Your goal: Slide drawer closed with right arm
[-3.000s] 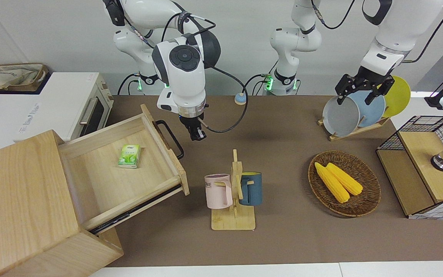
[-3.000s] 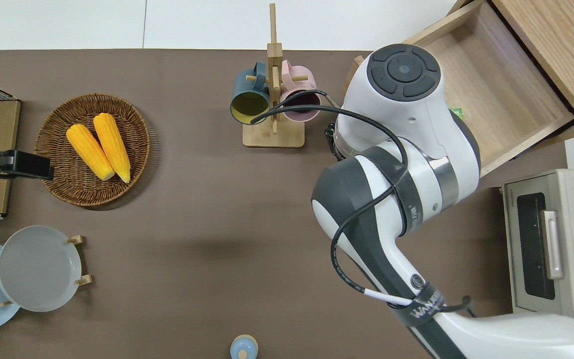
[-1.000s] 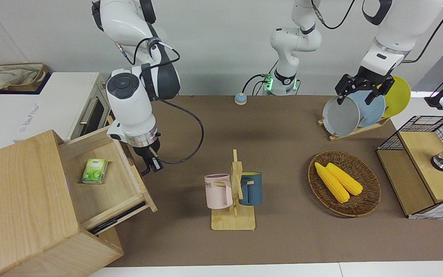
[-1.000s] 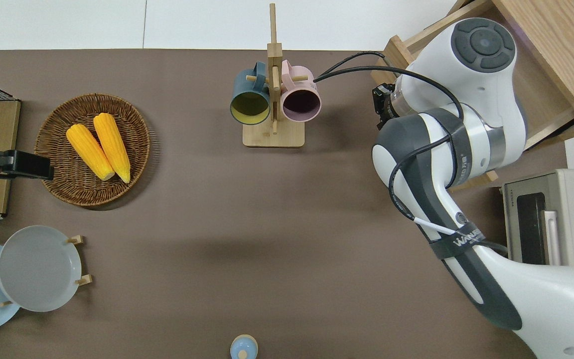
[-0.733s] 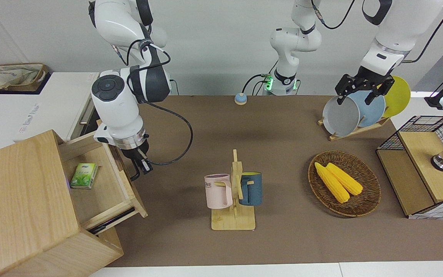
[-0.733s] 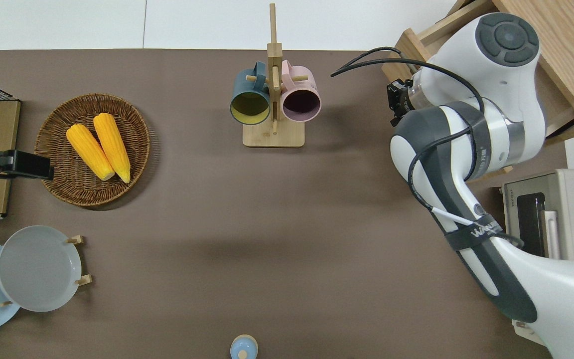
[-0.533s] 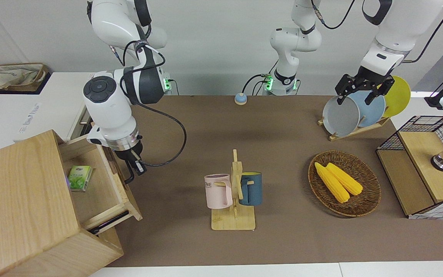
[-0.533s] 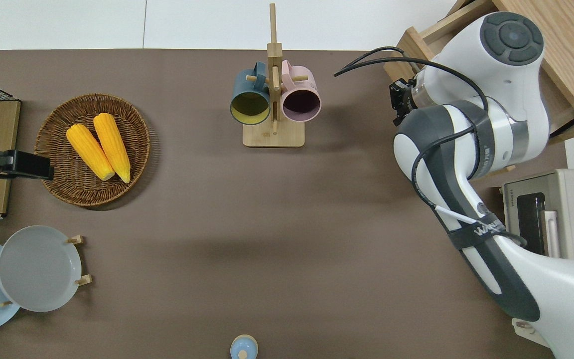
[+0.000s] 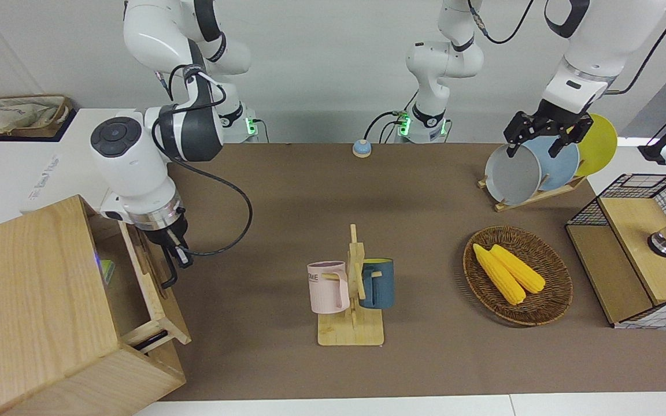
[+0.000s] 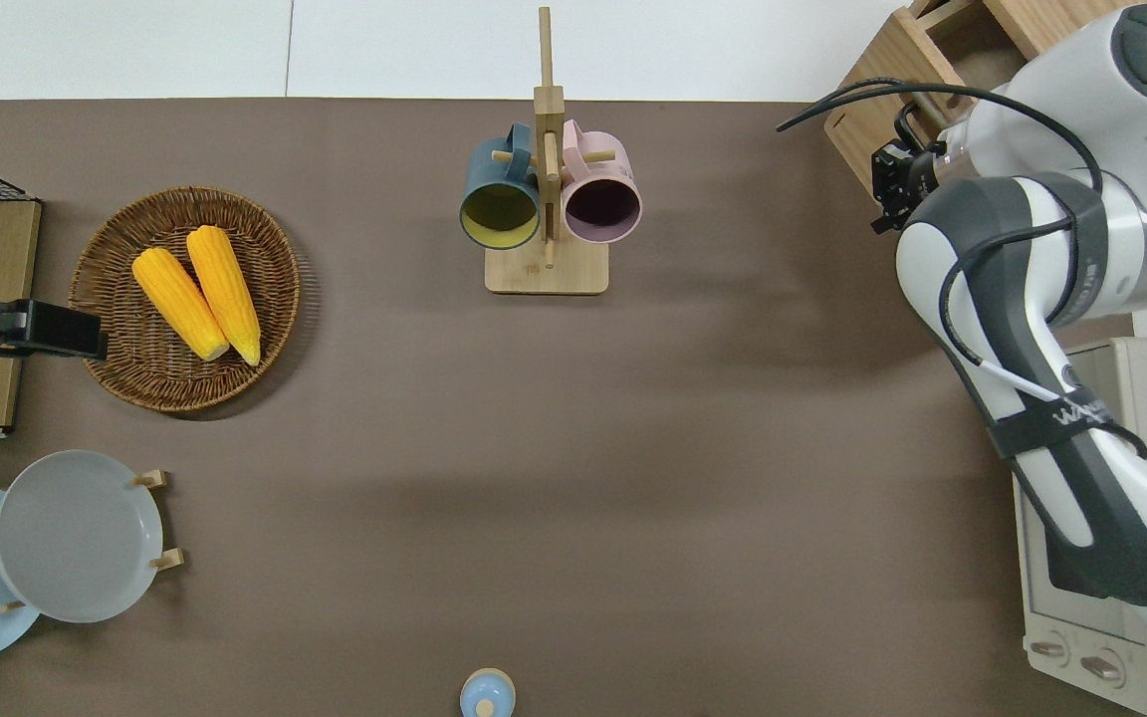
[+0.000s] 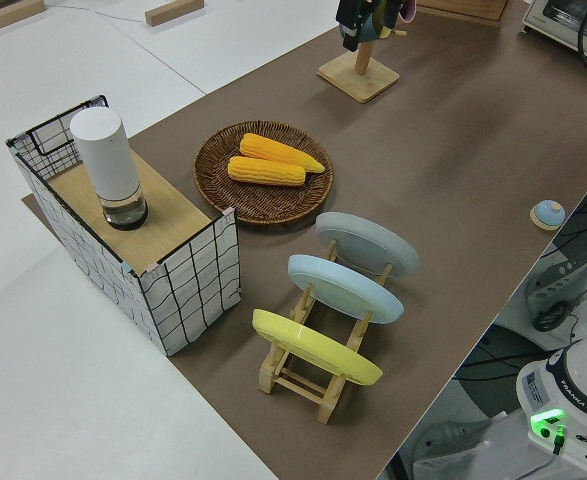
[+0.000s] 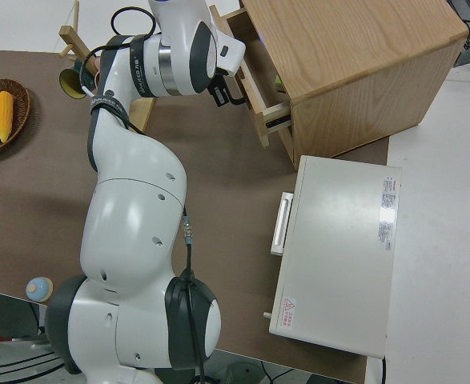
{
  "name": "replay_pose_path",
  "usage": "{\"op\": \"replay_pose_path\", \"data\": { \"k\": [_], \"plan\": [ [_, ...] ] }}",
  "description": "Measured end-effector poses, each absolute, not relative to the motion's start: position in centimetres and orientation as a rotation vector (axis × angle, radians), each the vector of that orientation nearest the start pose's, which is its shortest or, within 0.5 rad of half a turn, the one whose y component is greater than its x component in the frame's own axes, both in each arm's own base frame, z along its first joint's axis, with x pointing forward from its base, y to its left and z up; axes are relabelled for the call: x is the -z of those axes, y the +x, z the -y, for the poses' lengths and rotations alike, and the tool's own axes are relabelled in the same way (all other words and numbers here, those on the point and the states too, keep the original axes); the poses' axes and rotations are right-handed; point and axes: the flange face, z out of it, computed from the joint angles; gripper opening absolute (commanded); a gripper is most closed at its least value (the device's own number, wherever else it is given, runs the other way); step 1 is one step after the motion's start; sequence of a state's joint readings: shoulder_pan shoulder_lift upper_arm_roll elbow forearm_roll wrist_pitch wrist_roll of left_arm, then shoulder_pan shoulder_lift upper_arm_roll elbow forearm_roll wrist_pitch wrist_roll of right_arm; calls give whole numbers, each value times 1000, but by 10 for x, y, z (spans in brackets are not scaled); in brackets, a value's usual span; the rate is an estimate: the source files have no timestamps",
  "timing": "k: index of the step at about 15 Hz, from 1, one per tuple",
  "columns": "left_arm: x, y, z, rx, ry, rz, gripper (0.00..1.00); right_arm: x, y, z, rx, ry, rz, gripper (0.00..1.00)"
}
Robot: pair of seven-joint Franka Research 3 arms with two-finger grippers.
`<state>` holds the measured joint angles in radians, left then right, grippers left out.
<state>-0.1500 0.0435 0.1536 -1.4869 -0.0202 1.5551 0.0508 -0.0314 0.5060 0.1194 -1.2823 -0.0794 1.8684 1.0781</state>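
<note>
So the right arm (image 9: 136, 167) is reaching down at its own end of the table, and its gripper (image 9: 176, 254) is sitting right up against the black bar handle (image 9: 166, 271) on the front of the drawer (image 9: 151, 283). Can't really tell whether the fingers are closed on the handle or just pressing against it, so I'm not calling that one. The drawer is sticking out of the big wooden cabinet (image 9: 32, 312) only a little; just a narrow strip of the inside is showing, with a sliver of a green packet (image 9: 107, 271) peeking out at the cabinet's edge. From the right side camera the drawer (image 12: 255, 96) is poking out of the cabinet (image 12: 355, 64), which is standing farther from the robots than the white oven (image 12: 339, 256). Mug rack (image 9: 351, 294) with the pink and blue mugs is sitting mid-table, well apart from the drawer. The left arm is parked, with its gripper (image 9: 544, 136) hanging open.
</note>
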Motion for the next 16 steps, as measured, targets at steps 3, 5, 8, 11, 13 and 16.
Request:
{"op": "replay_pose_path", "data": {
  "k": [3,5,8,11,13,16],
  "plan": [
    [-639,567,2,40,-3153,-76,995,-470,715,-19,139,-2767,-1422,0],
    [-639,567,2,40,-3153,-76,998,-471,716,-9,156,-2773,-1402,0],
    [-639,567,2,40,-3153,-76,995,-472,717,6,168,-2764,-1414,0],
    [-639,567,2,40,-3153,-76,995,-472,717,20,171,-2764,-1410,0],
    [-639,567,2,40,-3153,-76,998,-472,717,20,171,-2771,-1396,0],
    [-639,567,2,40,-3153,-76,998,-472,717,20,170,-2774,-1391,0]
  ]
}}
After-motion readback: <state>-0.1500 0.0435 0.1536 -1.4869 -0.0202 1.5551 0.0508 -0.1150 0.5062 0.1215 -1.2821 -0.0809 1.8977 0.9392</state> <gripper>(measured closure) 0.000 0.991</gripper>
